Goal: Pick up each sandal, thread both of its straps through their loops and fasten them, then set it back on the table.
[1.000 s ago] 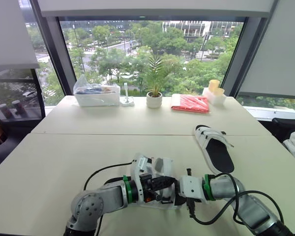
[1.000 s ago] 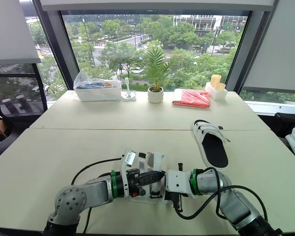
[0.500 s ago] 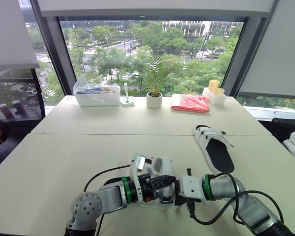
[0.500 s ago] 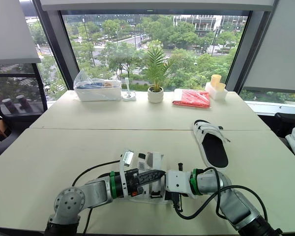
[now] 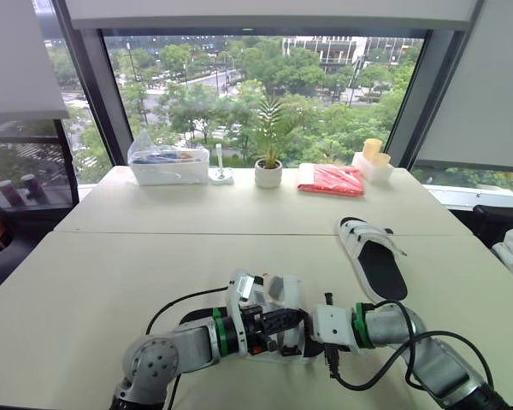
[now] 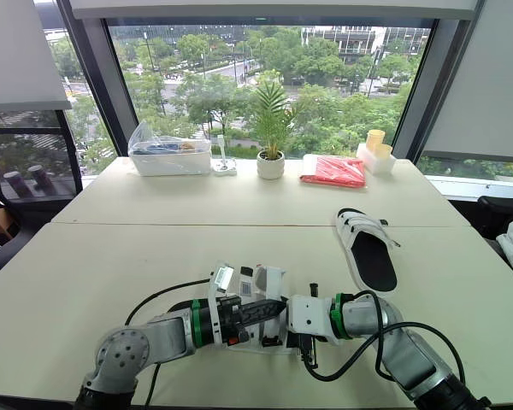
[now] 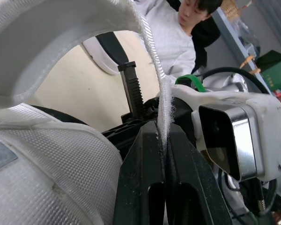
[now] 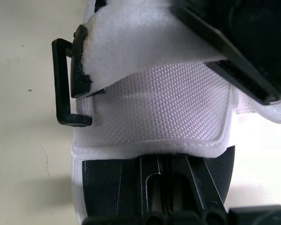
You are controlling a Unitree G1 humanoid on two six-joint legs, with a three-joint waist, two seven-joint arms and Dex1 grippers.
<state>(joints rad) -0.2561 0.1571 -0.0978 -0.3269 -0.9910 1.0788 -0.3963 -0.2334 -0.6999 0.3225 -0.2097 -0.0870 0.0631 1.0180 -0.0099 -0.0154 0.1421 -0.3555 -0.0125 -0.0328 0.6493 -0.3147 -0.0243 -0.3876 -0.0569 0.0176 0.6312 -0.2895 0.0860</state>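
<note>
Left gripper [image 5: 284,319], still pinching the strap [image 7: 165,93], has barely dipped; right gripper [image 8: 165,176] clamps the sandal [image 5: 269,289]. Threading looks unfinished.

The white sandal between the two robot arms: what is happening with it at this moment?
The robot is working on one white sandal near the front of the table. Its left gripper is shut on a white strap of it. The right gripper is against the sandal from the other side, by a black loop; whether the strap passes through it, I cannot tell. A second sandal lies farther to the robot's right, untouched.
</note>
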